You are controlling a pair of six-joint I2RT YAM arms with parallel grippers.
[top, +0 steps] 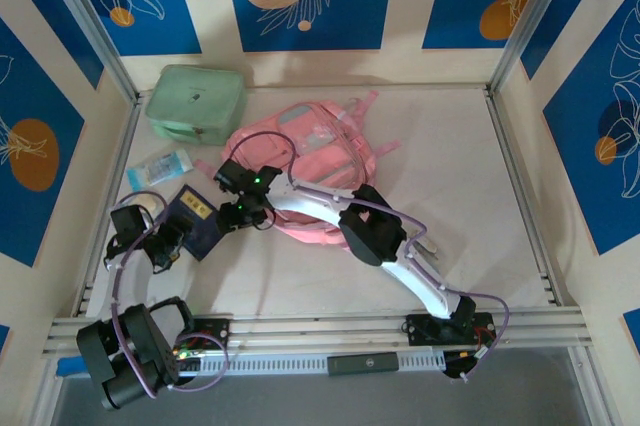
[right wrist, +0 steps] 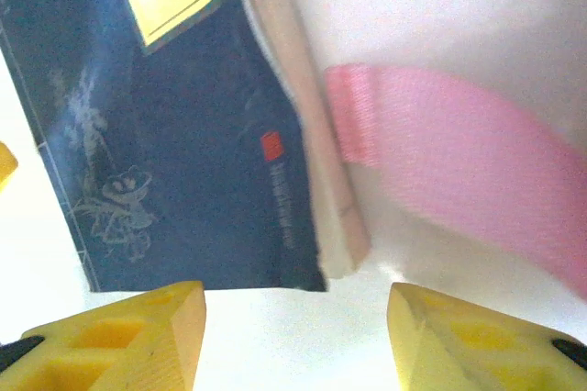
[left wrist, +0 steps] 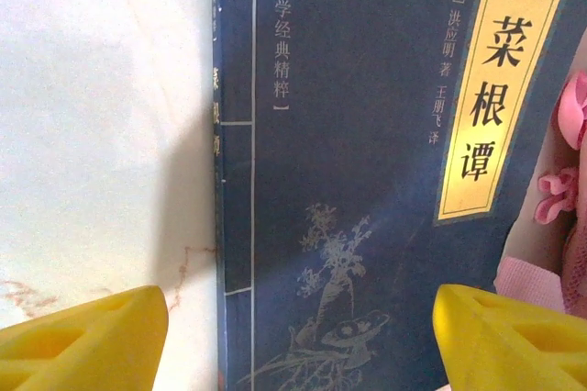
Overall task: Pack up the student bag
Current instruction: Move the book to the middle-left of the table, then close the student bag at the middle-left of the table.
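The dark blue book (left wrist: 348, 134) bore a yellow label (left wrist: 500, 88) reading 菜根谭, with 洪应明 著, 王朋飞 译 beside it. The left gripper (left wrist: 298, 327) hung over the book, jaws apart and empty. The right gripper (right wrist: 293, 318), its arm stretched far leftward, stood likewise apart by the book's corner and a pink strap (right wrist: 459, 161) of the student bag (top: 320, 161), which lay mid-table, right of the book
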